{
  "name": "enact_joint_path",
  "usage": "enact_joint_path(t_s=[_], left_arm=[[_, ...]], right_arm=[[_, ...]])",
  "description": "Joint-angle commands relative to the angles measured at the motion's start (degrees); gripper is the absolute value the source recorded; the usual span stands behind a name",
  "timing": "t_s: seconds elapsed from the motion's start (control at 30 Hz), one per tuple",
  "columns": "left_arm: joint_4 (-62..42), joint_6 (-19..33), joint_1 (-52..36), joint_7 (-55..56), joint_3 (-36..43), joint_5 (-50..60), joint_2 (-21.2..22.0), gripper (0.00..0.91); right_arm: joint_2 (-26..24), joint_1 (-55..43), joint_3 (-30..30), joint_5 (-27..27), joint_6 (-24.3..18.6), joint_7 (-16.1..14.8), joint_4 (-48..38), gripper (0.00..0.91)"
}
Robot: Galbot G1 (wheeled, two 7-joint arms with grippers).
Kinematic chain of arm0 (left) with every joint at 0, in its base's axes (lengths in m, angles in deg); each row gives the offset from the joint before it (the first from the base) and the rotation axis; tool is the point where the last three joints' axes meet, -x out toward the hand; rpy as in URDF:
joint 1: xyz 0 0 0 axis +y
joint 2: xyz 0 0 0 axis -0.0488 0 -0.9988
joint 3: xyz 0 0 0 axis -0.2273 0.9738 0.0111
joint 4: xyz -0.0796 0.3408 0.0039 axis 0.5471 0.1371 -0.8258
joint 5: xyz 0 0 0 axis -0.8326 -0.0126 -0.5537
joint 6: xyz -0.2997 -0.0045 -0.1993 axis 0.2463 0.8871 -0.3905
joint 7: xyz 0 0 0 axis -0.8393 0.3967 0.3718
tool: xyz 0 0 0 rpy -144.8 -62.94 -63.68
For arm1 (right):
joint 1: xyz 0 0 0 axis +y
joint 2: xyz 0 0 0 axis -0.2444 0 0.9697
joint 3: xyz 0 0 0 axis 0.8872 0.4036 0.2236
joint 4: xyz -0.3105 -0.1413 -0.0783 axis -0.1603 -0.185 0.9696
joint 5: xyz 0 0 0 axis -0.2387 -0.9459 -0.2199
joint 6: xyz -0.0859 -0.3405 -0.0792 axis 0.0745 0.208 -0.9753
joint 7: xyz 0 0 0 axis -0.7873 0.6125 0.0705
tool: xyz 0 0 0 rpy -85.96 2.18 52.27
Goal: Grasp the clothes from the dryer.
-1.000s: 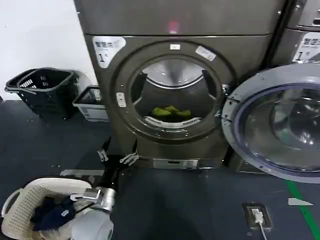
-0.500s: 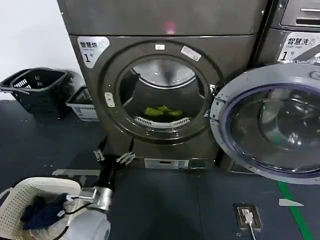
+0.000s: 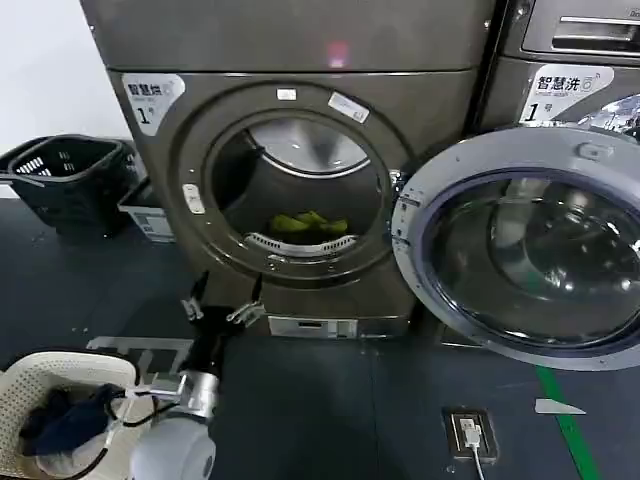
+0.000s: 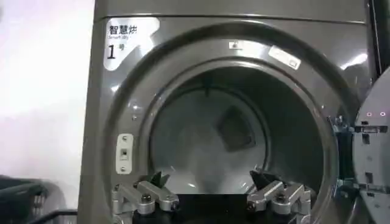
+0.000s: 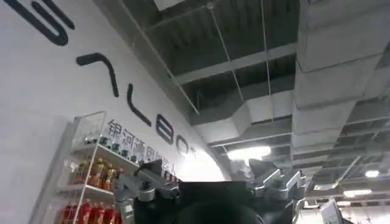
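Risk: left gripper (image 3: 222,303), jaws apart below the dryer (image 3: 290,60) porthole, may strike its rim before reaching the clothes (image 3: 310,223).

Silver, seemingly screw-studded left gripper (image 3: 222,307) fingers

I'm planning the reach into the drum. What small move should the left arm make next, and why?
Probably raise the open left gripper forward toward the porthole: it sits below the dryer opening, apart from the clothes lying inside on the drum floor, with the door swung aside.
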Motion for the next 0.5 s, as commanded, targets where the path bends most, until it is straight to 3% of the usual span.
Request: enact_joint_path(t_s=[0.03, 0.5], left_arm=[[-0.02, 0.16, -0.12, -0.07, -0.14, 0.04, -0.02, 0.907], [-1.05, 0.09, -2.08, -0.07, -0.17, -0.09, -0.01, 0.907]], right_arm=[[0.02, 0.0, -0.06, -0.02, -0.5, -0.07, -0.02, 0.907], [0.14, 0.36, 0.06, 1.55, -5.64, -0.23, -0.71, 0.907]])
